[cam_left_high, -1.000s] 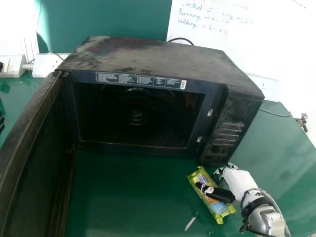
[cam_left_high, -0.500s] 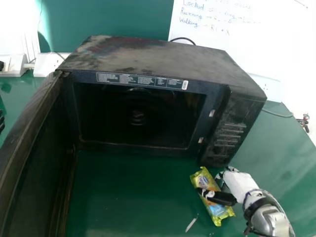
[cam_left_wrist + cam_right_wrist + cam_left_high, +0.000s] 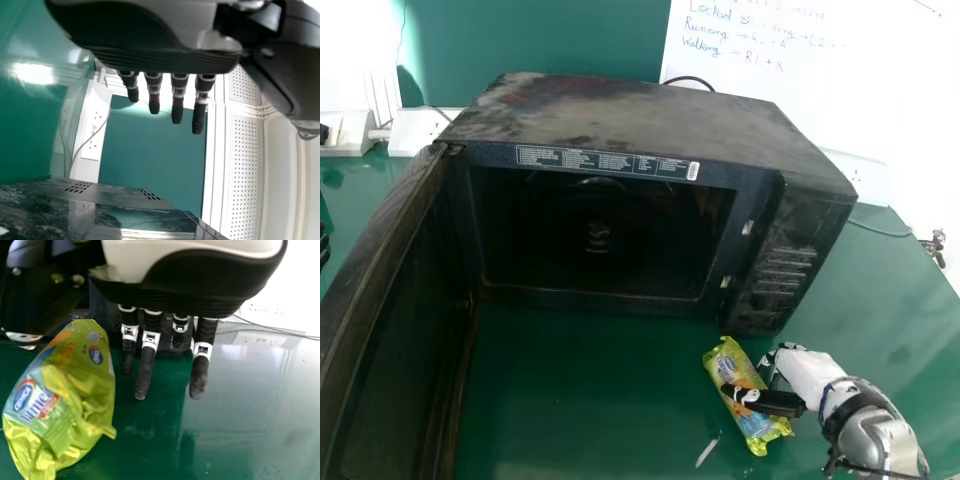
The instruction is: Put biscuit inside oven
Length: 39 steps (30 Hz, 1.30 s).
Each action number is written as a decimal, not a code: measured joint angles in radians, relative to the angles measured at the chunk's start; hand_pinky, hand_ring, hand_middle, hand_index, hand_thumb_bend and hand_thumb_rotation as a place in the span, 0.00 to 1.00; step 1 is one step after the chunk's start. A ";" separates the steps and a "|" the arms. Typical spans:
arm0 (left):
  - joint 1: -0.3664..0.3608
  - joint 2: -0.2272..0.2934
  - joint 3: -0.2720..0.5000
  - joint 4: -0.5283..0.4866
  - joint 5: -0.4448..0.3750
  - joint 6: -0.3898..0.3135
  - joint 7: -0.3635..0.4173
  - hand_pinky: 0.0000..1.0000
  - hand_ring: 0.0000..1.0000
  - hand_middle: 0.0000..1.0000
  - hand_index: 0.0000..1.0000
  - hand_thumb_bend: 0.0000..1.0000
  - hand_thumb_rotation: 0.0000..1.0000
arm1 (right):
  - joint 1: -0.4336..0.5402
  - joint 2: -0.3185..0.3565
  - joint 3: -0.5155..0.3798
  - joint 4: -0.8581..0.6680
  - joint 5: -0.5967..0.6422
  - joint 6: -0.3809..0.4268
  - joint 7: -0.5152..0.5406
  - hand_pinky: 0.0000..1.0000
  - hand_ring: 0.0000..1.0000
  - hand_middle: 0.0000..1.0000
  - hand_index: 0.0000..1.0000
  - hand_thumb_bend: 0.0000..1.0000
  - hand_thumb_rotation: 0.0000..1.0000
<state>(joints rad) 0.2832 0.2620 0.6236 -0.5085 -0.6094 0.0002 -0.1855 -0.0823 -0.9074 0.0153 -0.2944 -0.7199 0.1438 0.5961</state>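
Biscuit packet [image 3: 750, 400] on the green tabletop [image 3: 580, 400], outside the oven [image 3: 620, 120], in front of its right front corner, well in from the tabletop's right edge. Packet lies slantwise, far end toward the oven. Oven door [image 3: 390, 300] is swung wide open on the left side.

Right hand [image 3: 808, 370] is on the packet's right side, open: fingers [image 3: 146, 365] nearly straight, slightly bent and spread, not wrapped round anything. Thumb [image 3: 772, 402] reaches across over the middle of the packet. In the right wrist view the packet sits beside the fingers, on the thumb side, with a gap to them; can't tell if the thumb touches it.

Left hand [image 3: 323, 246] is at the head view's left edge, beyond the door, fingers straight, holding nothing.
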 measured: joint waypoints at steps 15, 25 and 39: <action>0.009 0.000 0.000 -0.027 0.000 0.001 0.002 1.00 0.98 0.94 0.84 1.00 1.00 | -0.006 0.012 0.046 -0.022 -0.071 0.023 -0.026 0.10 0.19 0.30 0.54 0.95 0.26; 0.013 0.000 0.000 -0.032 -0.001 0.001 0.005 1.00 0.98 0.94 0.84 1.00 0.99 | 0.036 0.039 0.051 -0.043 -0.109 0.019 -0.090 0.09 0.17 0.28 0.49 0.57 0.13; 0.015 0.000 -0.001 -0.039 -0.001 0.002 0.013 1.00 0.98 0.93 0.84 1.00 0.99 | 0.073 0.136 0.045 -0.056 -0.127 0.063 -0.174 0.13 0.22 0.33 0.48 0.53 0.13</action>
<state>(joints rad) 0.2982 0.2616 0.6231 -0.5470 -0.6100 0.0022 -0.1725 -0.0095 -0.7714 0.0598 -0.3500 -0.8468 0.2065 0.4222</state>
